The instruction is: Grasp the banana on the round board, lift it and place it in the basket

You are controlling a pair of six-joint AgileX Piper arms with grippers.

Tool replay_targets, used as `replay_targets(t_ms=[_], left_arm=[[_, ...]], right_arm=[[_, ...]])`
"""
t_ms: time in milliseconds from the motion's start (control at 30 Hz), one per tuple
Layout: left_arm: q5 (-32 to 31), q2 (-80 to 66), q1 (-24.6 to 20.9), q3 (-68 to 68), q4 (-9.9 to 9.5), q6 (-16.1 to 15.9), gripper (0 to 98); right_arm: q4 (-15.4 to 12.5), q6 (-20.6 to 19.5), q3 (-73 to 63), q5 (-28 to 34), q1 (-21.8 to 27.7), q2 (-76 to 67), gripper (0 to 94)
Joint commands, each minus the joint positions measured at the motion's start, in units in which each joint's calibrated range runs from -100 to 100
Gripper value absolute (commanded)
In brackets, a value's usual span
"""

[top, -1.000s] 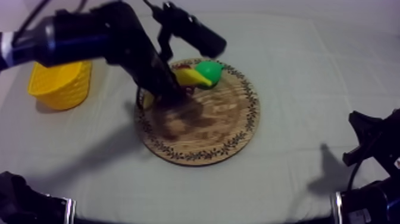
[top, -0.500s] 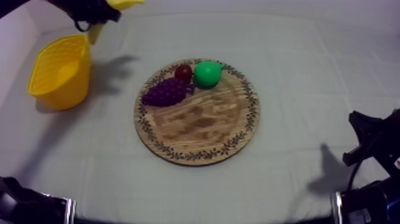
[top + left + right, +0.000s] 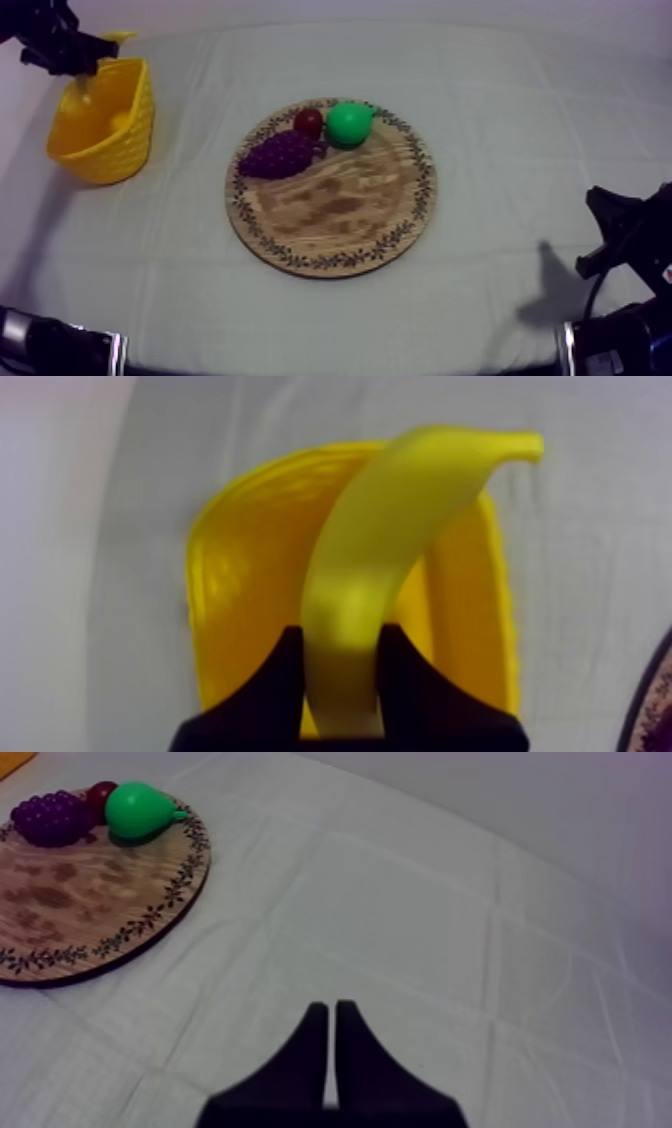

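1. One banana (image 3: 400, 516) in play, and the left end effector (image 3: 340, 634) has it: two black fingers (image 3: 285, 676) clamped on its lower end, one at each side.
2. The banana hangs right over the open mouth of the one yellow basket (image 3: 230, 576), its curved tip reaching past the basket's rim.
3. From above, that basket stands at the far left of the surface (image 3: 500, 120), well apart from the single round wooden board (image 3: 340, 215) in the middle.
4. Count on the board: three fruit, bunched at its far edge. There is one bunch of grapes (image 3: 278, 155), one small red fruit (image 3: 308, 123) and one pear (image 3: 349, 123), with the red fruit between the other two.
5. The right end effector (image 3: 330, 1007) has its two fingers pressed together in a narrow wedge, gripping nothing, over bare cloth and well apart from the board.
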Motion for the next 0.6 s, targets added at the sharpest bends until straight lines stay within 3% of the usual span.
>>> replay_targets(t_ms=[0,333,567], left_arm=[[-0.97,0.95,-1.39,2.44,0.01,0.41,10.4],[-6.38,6.87,-2.52,7.61,0.37,2.51,10.7],[-10.04,10.25,-3.84,7.21,2.42,2.64,13.2]], right_arm=[[-0.02,0.01,-0.03,0.05,-0.01,-0.04,0.5],[-0.02,0.01,-0.03,0.05,-0.01,-0.04,0.5],[-0.02,0.01,-0.03,0.05,-0.01,-0.04,0.5]])
